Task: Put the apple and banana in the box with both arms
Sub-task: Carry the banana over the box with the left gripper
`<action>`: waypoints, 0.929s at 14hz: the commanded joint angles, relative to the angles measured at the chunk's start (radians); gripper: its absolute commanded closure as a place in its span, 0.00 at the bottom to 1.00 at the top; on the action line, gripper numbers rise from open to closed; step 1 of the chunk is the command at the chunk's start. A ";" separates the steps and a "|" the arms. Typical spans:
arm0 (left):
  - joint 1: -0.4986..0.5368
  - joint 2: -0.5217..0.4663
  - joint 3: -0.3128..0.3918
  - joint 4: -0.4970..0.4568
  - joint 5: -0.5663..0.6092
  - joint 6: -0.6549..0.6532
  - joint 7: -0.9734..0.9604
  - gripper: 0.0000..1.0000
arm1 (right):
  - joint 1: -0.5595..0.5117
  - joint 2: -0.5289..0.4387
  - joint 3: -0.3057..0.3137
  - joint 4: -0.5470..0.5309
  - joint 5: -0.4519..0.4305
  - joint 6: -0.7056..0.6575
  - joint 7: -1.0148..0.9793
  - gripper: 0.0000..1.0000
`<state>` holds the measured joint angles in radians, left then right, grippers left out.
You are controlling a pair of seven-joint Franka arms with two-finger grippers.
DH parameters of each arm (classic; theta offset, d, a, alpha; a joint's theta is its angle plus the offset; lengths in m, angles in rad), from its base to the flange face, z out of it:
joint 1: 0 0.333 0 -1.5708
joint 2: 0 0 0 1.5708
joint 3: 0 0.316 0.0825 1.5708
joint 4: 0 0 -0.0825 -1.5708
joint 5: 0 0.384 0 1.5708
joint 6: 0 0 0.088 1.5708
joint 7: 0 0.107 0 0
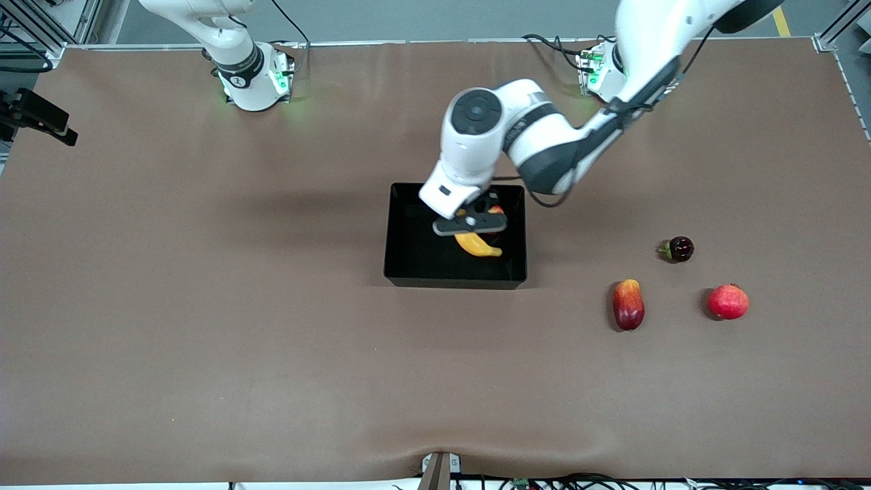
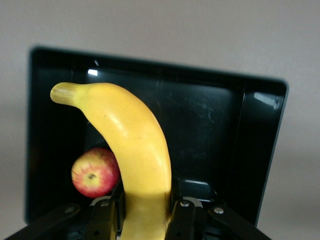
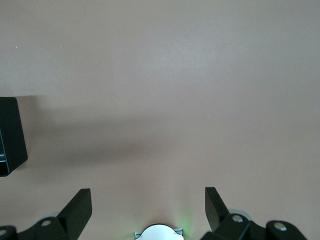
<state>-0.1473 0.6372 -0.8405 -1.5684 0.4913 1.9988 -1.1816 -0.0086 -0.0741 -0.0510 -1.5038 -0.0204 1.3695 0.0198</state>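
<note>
Brown table (image 1: 204, 306) | left gripper (image 1: 471, 224) jaws clamp banana (image 2: 135, 145) over box (image 1: 401, 265) | right gripper (image 3: 148, 210) jaws wide, waiting

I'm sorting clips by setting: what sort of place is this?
Likely a robotics lab bench: two white robot arms bolted along a brown-covered table, aluminium framing at its corners, with a black plastic box and toy-like fruit laid out.
</note>
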 commanded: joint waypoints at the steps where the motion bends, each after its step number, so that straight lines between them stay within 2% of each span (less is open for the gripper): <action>1: -0.116 0.027 0.078 0.057 0.023 -0.009 -0.039 1.00 | 0.001 -0.009 -0.003 0.004 0.016 -0.012 -0.001 0.00; 6: -0.379 0.053 0.323 0.116 0.021 0.040 -0.096 1.00 | 0.001 -0.009 -0.004 0.004 0.016 -0.012 -0.001 0.00; 8: -0.419 0.074 0.375 0.116 0.021 0.083 -0.122 1.00 | 0.001 -0.009 -0.004 0.004 0.016 -0.012 -0.001 0.00; 13: -0.448 0.110 0.448 0.116 0.023 0.236 -0.118 1.00 | 0.002 -0.009 -0.004 0.004 0.016 -0.010 -0.001 0.00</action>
<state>-0.5631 0.7278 -0.4272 -1.4837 0.4926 2.2046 -1.2918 -0.0086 -0.0741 -0.0515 -1.5037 -0.0204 1.3688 0.0198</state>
